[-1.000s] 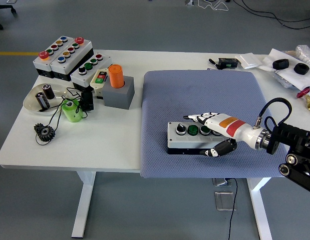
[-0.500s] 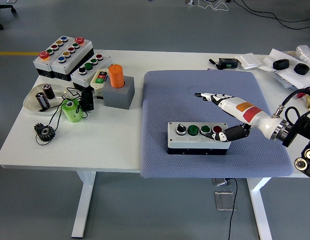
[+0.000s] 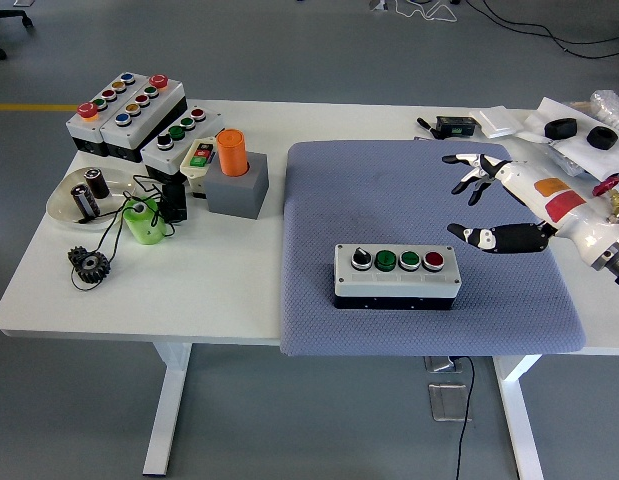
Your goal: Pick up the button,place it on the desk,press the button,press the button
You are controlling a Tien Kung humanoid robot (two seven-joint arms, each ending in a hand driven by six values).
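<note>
A grey button box (image 3: 396, 275) lies flat on the blue-grey mat (image 3: 419, 180), near its front edge. Its top carries a black knob, two green buttons and a red button in a row. My right hand (image 3: 474, 205) hovers above the mat to the right of and behind the box, clear of it. Its index finger points out, the other fingers (image 3: 473, 162) curl in and the thumb points left, with nothing held. The left arm does not show.
Three more button boxes (image 3: 124, 105) sit at the table's back left, with an orange cylinder on a grey block (image 3: 234, 180), a green cup (image 3: 144, 220), a white dish (image 3: 69, 205) and a black gear (image 3: 89, 264). Black parts and bags (image 3: 574, 125) lie at the back right.
My right hand has let go of the button box and drawn back to the right and upward, its fingers curling in except the index finger. The box stays where it lay on the mat.
</note>
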